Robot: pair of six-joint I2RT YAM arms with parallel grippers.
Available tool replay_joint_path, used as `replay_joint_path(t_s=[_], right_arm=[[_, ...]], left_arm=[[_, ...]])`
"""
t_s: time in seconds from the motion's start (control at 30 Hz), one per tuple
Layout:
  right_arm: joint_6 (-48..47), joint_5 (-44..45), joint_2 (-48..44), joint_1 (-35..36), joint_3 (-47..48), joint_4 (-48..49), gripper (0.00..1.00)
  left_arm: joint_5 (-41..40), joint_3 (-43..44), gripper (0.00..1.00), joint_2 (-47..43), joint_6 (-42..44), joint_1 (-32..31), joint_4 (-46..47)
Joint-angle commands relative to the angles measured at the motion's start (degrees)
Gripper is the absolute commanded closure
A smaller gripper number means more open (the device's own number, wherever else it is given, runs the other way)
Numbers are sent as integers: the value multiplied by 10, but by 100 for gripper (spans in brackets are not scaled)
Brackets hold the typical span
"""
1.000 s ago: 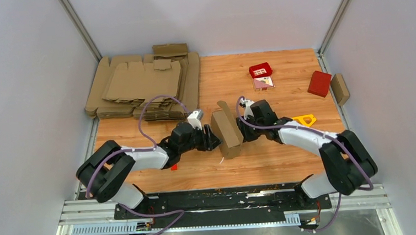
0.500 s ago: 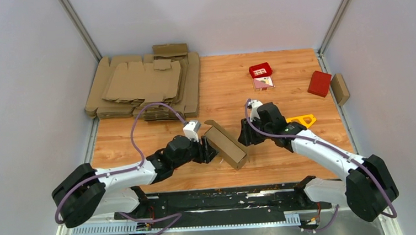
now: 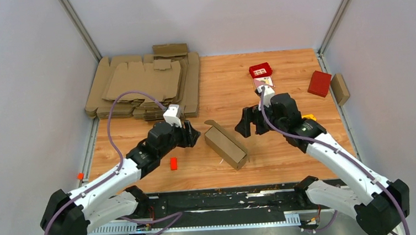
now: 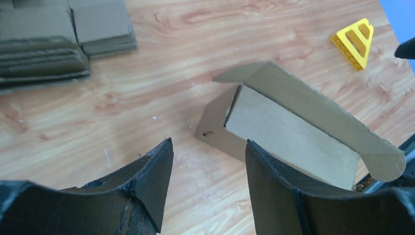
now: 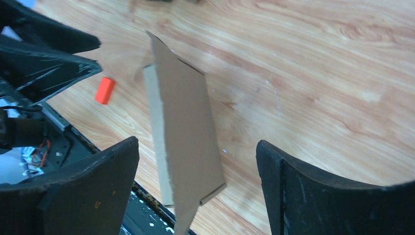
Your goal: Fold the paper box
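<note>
The paper box [image 3: 226, 145], a brown cardboard oblong with one long flap standing up, lies slantwise on the table between the two arms. Nothing holds it. My left gripper [image 3: 192, 134] hangs just left of it, open. In the left wrist view the box [image 4: 288, 127] lies beyond the tips, and the gripper [image 4: 209, 143] has only tabletop between its fingers. My right gripper [image 3: 243, 125] is above and to the right of the box, open wide. From the right wrist the box [image 5: 183, 122] lies on the table below the spread gripper [image 5: 196, 142], which does not touch it.
A pile of flat cardboard blanks [image 3: 143, 86] fills the back left. Two small red boxes [image 3: 260, 69] [image 3: 319, 83] and a small brown box [image 3: 340, 89] sit at the back right. A yellow triangle [image 4: 355, 43] lies right of the box, an orange piece [image 3: 173, 163] near the left arm.
The box stood held between both grippers, then was laid down and let go. Both arms have drawn back from it, and the right gripper has opened wide.
</note>
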Motion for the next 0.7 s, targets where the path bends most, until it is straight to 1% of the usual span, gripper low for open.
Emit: replay_joint_path(t_s=[0.0,0.07,0.2,0.33,0.4,0.47,0.53,0.67], right_arm=[[-13,-64,0,13,44,-5,7],[-28,-57,25,40,71,-26,4],[-41,35,81,100,110,-69,4],[-40,78,118,116,116,-78,11],[-39,93,130,123,112,-77,17],[-36,107,141,128,109,-74,23],[-35,107,152,131,104,-68,26],[-35,114,173,145,103,-60,29]], left_arm=[[10,34,35,8,52,24,2],[9,43,33,28,70,30,30],[21,68,32,79,109,34,71],[26,74,31,114,137,34,115],[20,59,32,123,144,39,154],[40,49,32,134,143,47,192],[64,43,33,141,145,50,218],[102,48,35,159,160,52,241]])
